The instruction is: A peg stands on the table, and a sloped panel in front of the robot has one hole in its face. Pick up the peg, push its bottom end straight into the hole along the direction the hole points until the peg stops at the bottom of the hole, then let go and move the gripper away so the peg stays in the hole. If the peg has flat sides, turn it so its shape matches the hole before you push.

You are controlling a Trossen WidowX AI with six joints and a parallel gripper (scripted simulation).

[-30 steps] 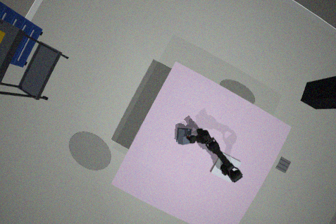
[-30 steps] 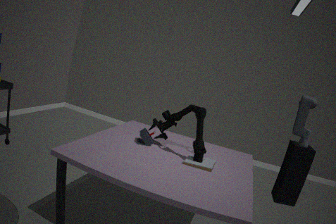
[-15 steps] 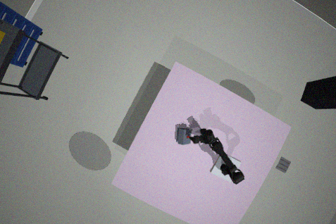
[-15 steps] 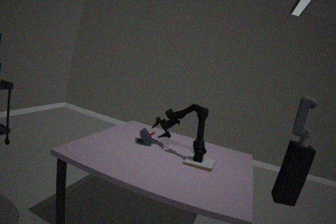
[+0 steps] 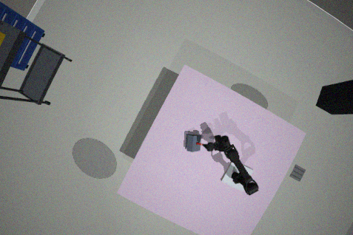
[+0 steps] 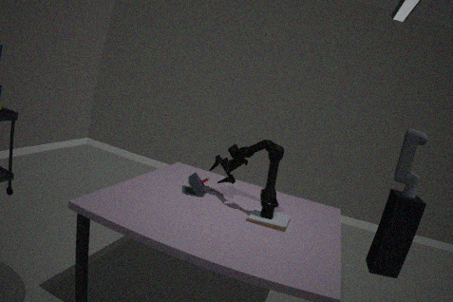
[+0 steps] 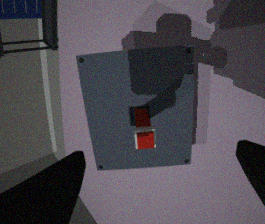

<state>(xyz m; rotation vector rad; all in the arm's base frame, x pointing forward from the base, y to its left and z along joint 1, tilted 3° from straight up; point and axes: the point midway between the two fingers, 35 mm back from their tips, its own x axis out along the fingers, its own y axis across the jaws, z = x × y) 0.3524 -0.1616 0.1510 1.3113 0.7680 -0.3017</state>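
A red square peg [image 7: 144,137] [image 5: 198,143] [image 6: 204,180] sticks out of the hole in the grey sloped panel [image 7: 110,116] [image 5: 191,142] [image 6: 195,184]. In the wrist view I look at its square top end head-on, in the lower middle of the panel's face. My gripper [image 7: 160,153] [image 5: 209,145] [image 6: 223,171] is open and empty. Its two dark fingers stand wide apart, pulled back from the peg and clear of it on both sides.
The panel stands on a pink table [image 5: 180,192] [image 6: 175,228]. The arm's white base plate [image 5: 229,176] [image 6: 270,221] is on the table behind me. A dark cart [image 5: 32,74] with a blue bin stands off the table. A black pedestal [image 6: 394,233] stands to the right.
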